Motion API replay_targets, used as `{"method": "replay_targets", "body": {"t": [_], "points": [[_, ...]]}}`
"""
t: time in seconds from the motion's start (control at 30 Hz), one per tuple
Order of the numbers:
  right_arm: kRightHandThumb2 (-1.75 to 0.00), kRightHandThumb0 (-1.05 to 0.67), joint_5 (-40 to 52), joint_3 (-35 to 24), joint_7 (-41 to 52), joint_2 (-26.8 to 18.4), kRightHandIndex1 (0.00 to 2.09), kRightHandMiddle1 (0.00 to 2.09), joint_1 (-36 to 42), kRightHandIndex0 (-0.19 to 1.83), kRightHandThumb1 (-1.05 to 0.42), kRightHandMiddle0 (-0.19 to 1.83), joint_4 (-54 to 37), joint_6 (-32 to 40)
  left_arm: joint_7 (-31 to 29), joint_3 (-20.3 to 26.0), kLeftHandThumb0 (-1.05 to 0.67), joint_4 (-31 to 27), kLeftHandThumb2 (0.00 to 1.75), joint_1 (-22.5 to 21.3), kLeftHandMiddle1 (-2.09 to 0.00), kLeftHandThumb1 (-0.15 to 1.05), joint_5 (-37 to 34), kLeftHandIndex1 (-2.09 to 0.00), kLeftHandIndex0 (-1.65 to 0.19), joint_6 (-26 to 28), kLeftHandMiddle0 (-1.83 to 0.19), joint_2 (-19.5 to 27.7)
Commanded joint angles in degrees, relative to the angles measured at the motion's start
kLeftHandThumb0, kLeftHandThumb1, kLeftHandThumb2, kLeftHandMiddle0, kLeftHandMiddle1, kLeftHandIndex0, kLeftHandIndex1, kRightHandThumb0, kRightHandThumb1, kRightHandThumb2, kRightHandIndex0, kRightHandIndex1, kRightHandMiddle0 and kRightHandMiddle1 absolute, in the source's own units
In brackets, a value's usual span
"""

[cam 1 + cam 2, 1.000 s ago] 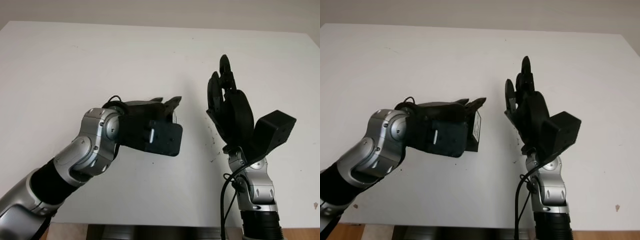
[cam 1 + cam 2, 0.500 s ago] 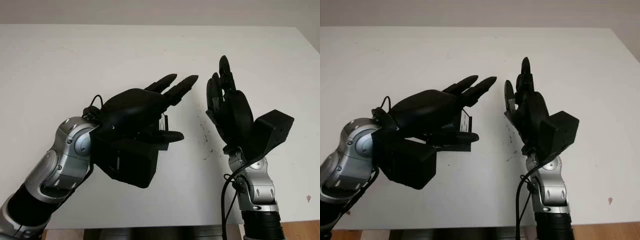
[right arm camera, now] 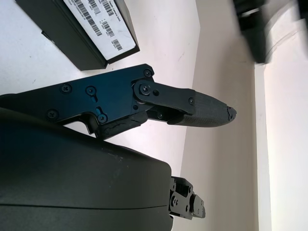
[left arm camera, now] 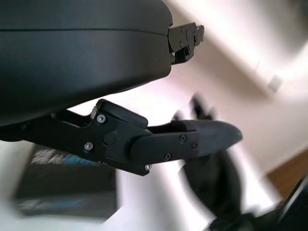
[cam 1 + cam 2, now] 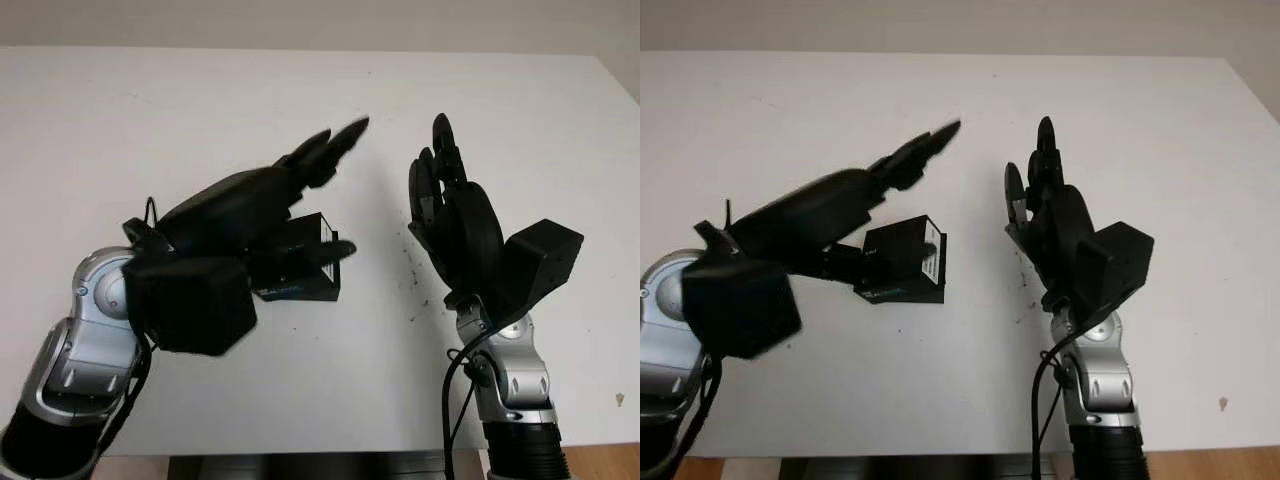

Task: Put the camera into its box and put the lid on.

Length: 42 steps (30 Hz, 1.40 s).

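My left hand [image 5: 840, 205] hovered open above the black box [image 5: 902, 261]; its white barcode label [image 3: 98, 21] was unreadable. My right hand [image 5: 1055, 225] stood open beside it.

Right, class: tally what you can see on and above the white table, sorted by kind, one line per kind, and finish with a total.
Black rectangular cardboard boxes with a white barcode label: 1
Black three-finger robot hands: 2, the left hand above the box, the right hand held upright beside it
White tables: 1
Total: 4
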Motion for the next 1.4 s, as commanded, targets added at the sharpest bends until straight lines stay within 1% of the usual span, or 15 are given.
{"method": "replay_targets", "body": {"t": [0.0, 0.07, 0.13, 0.2, 0.23, 0.3, 0.33, 0.37, 0.4, 0.5, 0.7, 0.93, 1.07, 1.23, 1.37], "points": [[-0.57, -0.71, 0.5, -0.5, 0.3, -0.5, 0.01, 0.04, 0.5, -0.19, -1.05, -0.19, -0.6, -0.2, 4.1, 4.9, -0.64, 3.2, 0.37, 1.7, -0.07, 1.05, -4.1, -0.06, 0.07, -3.8, 0.01, -3.3], [-0.57, -0.7, 0.8, -0.6, 0.6, -0.6, 0.01, 0.04, 0.5, -0.19, -1.05, -0.19, -0.4, -0.4, 7.0, 8.3, -0.54, 6.8, 0.28, 2.2, -0.13, 1.05, -8.3, -0.12, -0.06, -7.4, -0.2, -5.6], [-0.57, -0.7, 0.9, -0.7, 0.8, -0.8, 0.01, 0.04, 0.5, -0.19, -1.05, -0.19, -0.2, -0.7, 8.4, 9.6, -0.5, 9.2, 0.24, 2.4, -0.16, 1.05, -9.4, -0.15, -0.13, -9.7, -0.31, -5.5], [-0.57, -0.7, 0.9, -0.9, 1.0, -1.0, 0.01, 0.04, 0.4, -0.19, -1.05, -0.19, -0.1, -0.8, 8.1, 10.8, -0.5, 12.1, 0.16, 2.4, -0.66, 1.05, -9.6, -0.29, -0.17, -11.6, -0.2, -3.6], [-0.57, -0.7, 0.9, -0.9, 1.0, -1.0, 0.01, 0.04, 0.4, -0.19, -1.05, -0.19, 0.0, -0.9, 7.3, 11.4, -0.53, 13.3, 0.13, 2.6, -0.82, 1.05, -9.5, -0.33, -0.16, -11.6, -0.12, -2.0], [-0.56, -0.71, 0.9, -1.1, 0.8, -1.0, 0.01, 0.05, 0.3, -0.19, -1.05, -0.18, 0.0, -0.7, 5.1, 12.1, -0.61, 14.6, 0.08, 3.0, -0.89, 1.05, -9.5, -0.37, -0.12, -10.9, -0.04, 1.6], [-0.56, -0.71, 1.0, -1.1, 0.7, -0.9, 0.02, 0.05, 0.2, -0.19, -1.05, -0.17, -0.1, -0.5, 3.1, 12.6, -0.67, 14.9, 0.07, 3.4, -0.71, 1.03, -10.0, -0.33, -0.1, -9.2, -0.05, 4.0], [-0.55, -0.71, 1.1, -1.2, 0.6, -0.9, 0.02, 0.05, 0.2, -0.18, -1.05, -0.17, -0.1, -0.4, 0.7, 13.0, -0.73, 15.4, 0.06, 3.7, -0.39, 1.0, -10.8, -0.22, -0.06, -8.0, -0.08, 6.4], [-0.55, -0.71, 1.2, -1.2, 0.7, -1.0, 0.02, 0.05, 0.1, -0.18, -1.05, -0.17, -0.1, -0.3, -1.4, 13.4, -0.77, 15.8, 0.05, 4.2, -0.24, 0.99, -11.0, -0.16, -0.04, -7.4, -0.09, 8.8], [-0.54, -0.72, 1.3, -1.4, 0.9, -1.0, 0.03, 0.05, -0.1, -0.19, -1.05, -0.17, 0.2, -0.6, -4.7, 13.8, -0.89, 16.6, 0.05, 5.8, -0.07, 0.96, -9.8, -0.09, 0.0, -8.8, -0.05, 13.4], [-0.54, -0.72, 1.8, -1.8, 1.1, -0.9, 0.04, 0.06, -0.5, -0.19, -1.05, -0.16, 0.5, -0.3, -8.3, 12.7, -0.99, 18.9, 0.05, 8.7, -0.02, 0.96, -5.9, -0.03, 0.11, -15.0, 0.1, 19.4], [-0.58, -0.68, 1.6, -1.8, 0.7, -1.1, 0.05, 0.06, -0.7, -0.18, -1.05, -0.15, 0.4, 0.4, -7.4, 10.4, -0.94, 18.6, 0.05, 11.1, -0.02, 0.93, 2.3, -0.01, 0.19, -19.4, 0.19, 22.9], [-0.59, -0.66, 2.3, -2.0, 1.1, -0.9, 0.04, 0.05, -0.8, -0.18, -1.05, -0.16, 0.9, 0.2, -6.1, 9.2, -0.95, 18.0, 0.05, 11.4, 0.0, 0.93, 6.4, 0.0, 0.19, -20.4, 0.19, 23.3], [-0.57, -0.69, 2.2, -1.8, 0.8, -0.8, 0.05, 0.06, -1.0, -0.18, -1.05, -0.16, 1.6, -0.6, -3.3, 7.0, -0.93, 20.0, 0.05, 10.6, 0.0, 0.93, 8.8, 0.0, 0.19, -24.5, 0.19, 22.1], [-0.57, -0.69, 2.0, -1.7, 0.1, -0.5, 0.05, 0.06, -1.0, -0.17, -1.05, -0.15, 1.4, -0.1, -3.0, 4.6, -0.91, 20.6, 0.05, 9.7, -0.02, 0.91, 9.4, 0.0, 0.19, -23.9, 0.18, 21.2]]}}
